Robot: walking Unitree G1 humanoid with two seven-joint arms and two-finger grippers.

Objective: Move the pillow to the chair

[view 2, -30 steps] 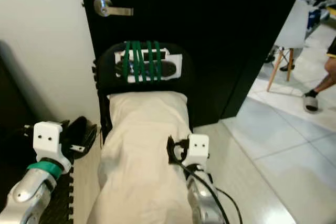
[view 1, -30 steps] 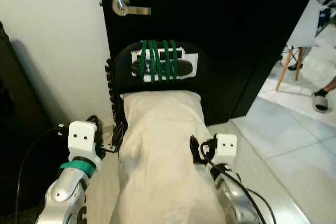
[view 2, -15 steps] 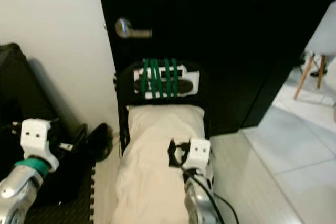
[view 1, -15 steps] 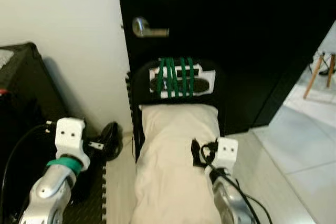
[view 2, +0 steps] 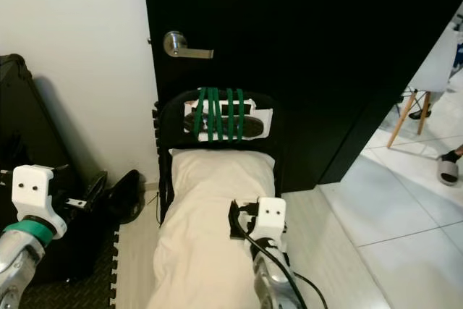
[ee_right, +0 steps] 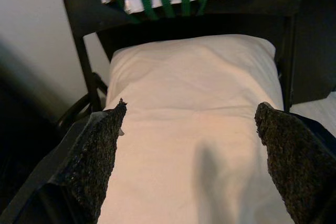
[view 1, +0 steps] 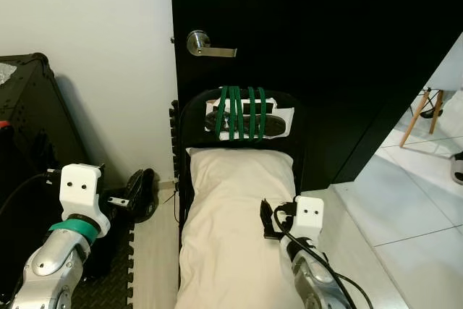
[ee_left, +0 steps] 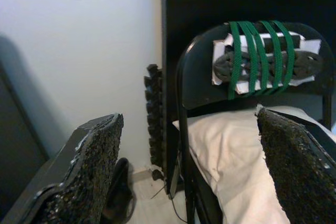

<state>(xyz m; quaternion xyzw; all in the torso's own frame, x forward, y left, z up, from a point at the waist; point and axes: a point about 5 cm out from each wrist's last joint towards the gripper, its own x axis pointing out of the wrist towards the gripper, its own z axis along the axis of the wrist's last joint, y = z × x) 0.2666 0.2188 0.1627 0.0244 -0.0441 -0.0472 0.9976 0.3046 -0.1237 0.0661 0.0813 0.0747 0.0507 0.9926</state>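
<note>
On chair (view 1: 189,121) — pillow (view 1: 235,229) lengthwise, backrest-ward

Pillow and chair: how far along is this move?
Looks essentially done: the white pillow lies along the seat of the black folding chair, its top end against the backrest wrapped in green straps. Nothing is in hand. Both wrist views show open fingers: the left end effector is off to the chair's side, the right end effector above the pillow. What seems left is drawing the arms away.

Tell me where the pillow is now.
In the left eye view the pillow lies centrally on the black chair, its top under the backrest, before the dark door.
</note>
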